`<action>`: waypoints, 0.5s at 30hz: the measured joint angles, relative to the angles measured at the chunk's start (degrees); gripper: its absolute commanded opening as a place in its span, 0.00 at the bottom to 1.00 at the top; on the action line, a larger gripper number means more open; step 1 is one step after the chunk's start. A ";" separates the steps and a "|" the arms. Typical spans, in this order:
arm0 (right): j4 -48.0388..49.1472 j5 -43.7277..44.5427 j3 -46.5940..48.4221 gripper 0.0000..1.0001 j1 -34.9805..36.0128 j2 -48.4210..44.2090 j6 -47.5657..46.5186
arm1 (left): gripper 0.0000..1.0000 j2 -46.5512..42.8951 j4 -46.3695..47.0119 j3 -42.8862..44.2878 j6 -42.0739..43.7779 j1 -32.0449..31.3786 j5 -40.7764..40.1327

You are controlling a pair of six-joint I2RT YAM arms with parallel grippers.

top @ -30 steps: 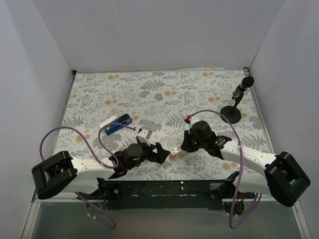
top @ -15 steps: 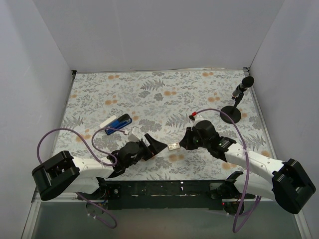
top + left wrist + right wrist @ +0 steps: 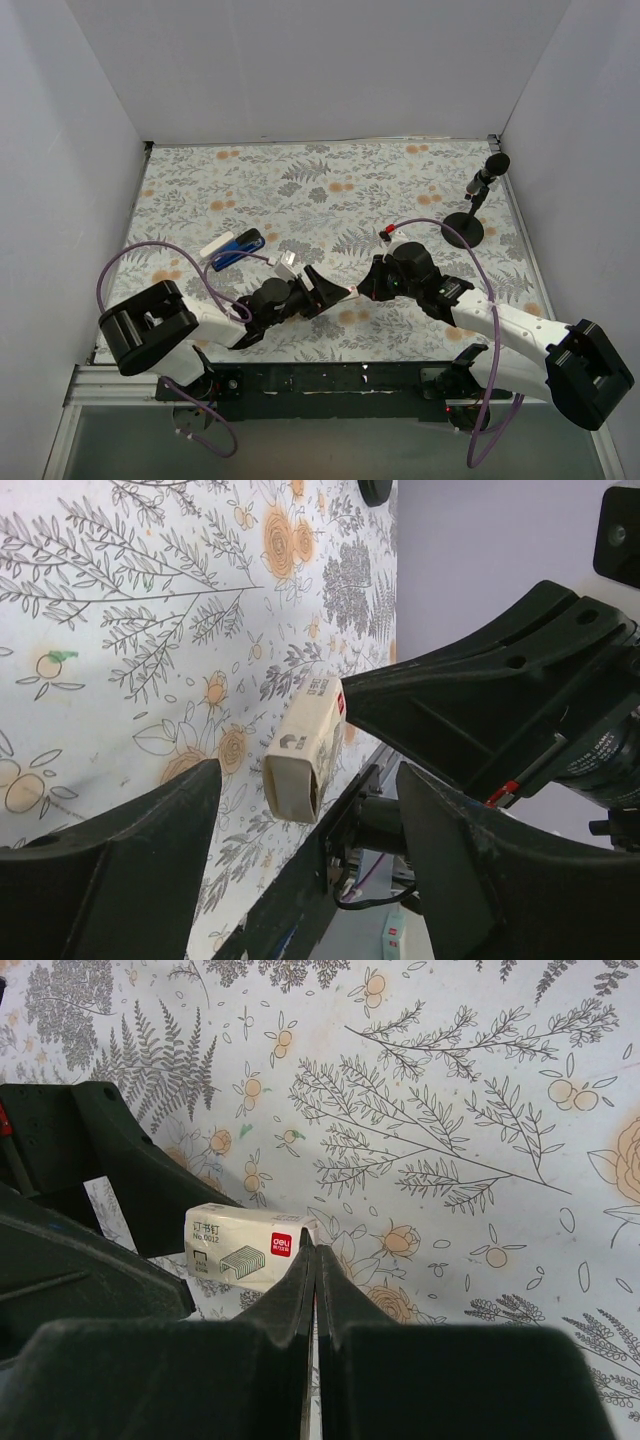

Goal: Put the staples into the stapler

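Observation:
The staples are a small whitish box (image 3: pixel 350 292) with a red label, also in the right wrist view (image 3: pixel 245 1247) and the left wrist view (image 3: pixel 305 750). My right gripper (image 3: pixel 363 289) is shut, its tips (image 3: pixel 312 1250) pinching the box's right end just above the table. My left gripper (image 3: pixel 326 289) is open, and the box's free end sits between its fingertips (image 3: pixel 310 780) without touching them. The right gripper shows black behind the box (image 3: pixel 480 700). The blue stapler (image 3: pixel 238 247) lies on the table to the left, beyond the left arm.
A black microphone stand (image 3: pixel 465 228) stands at the right edge, its base also showing at the top of the left wrist view (image 3: pixel 376 490). White walls close in the floral table (image 3: pixel 330 190) on three sides. The black mounting rail (image 3: pixel 330 380) runs along the near edge.
My left gripper has swung right and forward until its open fingers reach around the box. My right gripper has lifted the box slightly.

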 measured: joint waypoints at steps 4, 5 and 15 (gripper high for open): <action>0.07 -0.22 -0.02 0.01 0.00 0.00 0.00 | 0.53 1.88 1.92 0.96 0.04 0.11 0.55; 0.07 -0.26 -0.02 0.01 0.02 0.00 0.00 | 0.49 2.12 2.43 1.07 0.04 0.11 0.59; 1.73 -1.20 -0.74 0.01 0.02 -0.26 0.39 | 0.29 3.02 5.18 1.07 -0.39 0.33 1.01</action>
